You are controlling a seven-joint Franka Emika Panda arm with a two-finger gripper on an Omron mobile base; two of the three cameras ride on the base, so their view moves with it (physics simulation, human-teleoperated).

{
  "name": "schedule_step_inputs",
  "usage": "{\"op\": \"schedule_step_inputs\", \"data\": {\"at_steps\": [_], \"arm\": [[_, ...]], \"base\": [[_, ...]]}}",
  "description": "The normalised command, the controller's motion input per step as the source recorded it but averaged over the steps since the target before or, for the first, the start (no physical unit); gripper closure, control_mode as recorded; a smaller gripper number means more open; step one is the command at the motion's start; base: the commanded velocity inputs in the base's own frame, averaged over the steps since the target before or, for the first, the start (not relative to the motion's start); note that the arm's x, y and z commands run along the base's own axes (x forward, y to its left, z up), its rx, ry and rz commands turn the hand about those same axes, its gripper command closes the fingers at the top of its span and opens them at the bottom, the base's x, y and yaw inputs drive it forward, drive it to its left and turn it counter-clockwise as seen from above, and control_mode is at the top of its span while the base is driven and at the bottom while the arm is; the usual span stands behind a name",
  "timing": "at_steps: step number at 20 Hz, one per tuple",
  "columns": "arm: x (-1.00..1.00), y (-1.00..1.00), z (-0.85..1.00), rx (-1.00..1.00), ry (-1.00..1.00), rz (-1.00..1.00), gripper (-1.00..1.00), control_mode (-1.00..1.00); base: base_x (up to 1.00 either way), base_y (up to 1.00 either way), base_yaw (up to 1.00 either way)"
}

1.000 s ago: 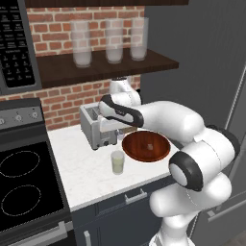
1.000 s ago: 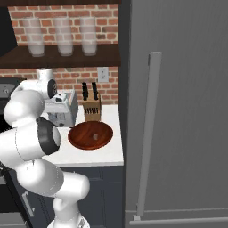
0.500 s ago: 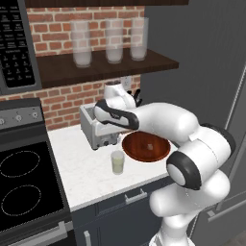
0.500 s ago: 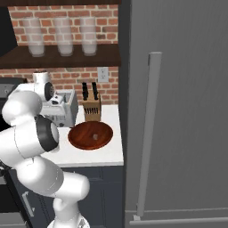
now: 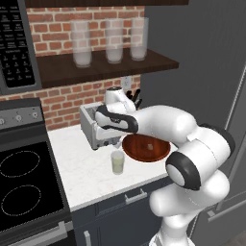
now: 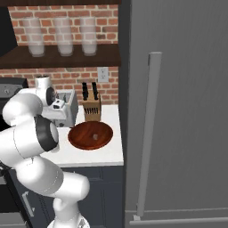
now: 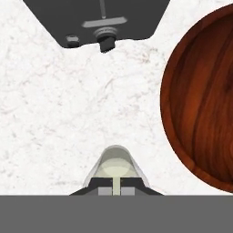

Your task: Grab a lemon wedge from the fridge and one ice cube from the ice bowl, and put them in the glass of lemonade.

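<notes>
The glass of lemonade [image 5: 117, 162] stands on the white marble counter [image 5: 91, 175], and I'll place everything else from it. It is a small clear tumbler, upright, with pale yellow-green liquid. In the hand view the glass [image 7: 115, 169] sits right at the gripper [image 7: 116, 189], just beyond the two dark tips, which look drawn together with only a sliver of pale colour between them; I can't make out whether anything is pinched there.

Just beside the glass, toward the fridge [image 6: 178, 107], lies the ice bowl [image 5: 146, 147], wide, shallow and reddish-brown, close to the glass without touching it. One small pale ice cube [image 5: 150, 146] rests near the bowl's middle; from the right base camera the same cube [image 6: 95, 136] shows on the wood of the bowl [image 6: 90, 135].

Behind the glass, against the brick wall, sits a grey toaster [image 5: 96, 126], its front knob [image 7: 105, 40] facing the glass. Beyond the bowl stands a wooden knife block [image 6: 91, 108] with dark handles.

The fridge door is closed, its long grey bar handle [image 6: 148, 133] upright, well apart from the glass. Above, three frosted glasses [image 5: 113, 42] line a dark shelf. To the glass's other side is the black stovetop [image 5: 21, 185].
</notes>
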Motion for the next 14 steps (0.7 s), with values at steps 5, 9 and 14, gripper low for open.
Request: {"op": "schedule_step_inputs", "data": {"at_steps": [5,9,14], "arm": [[0.00,0.00,-0.19,0.00,0.00,0.00,1.00,-1.00],[0.00,0.00,-0.20,0.00,0.00,0.00,1.00,-1.00],[0.00,0.00,-0.11,0.00,0.00,0.00,1.00,-1.00]], "base": [[0.00,0.00,0.00],[0.00,0.00,0.00],[0.00,0.00,0.00]]}}
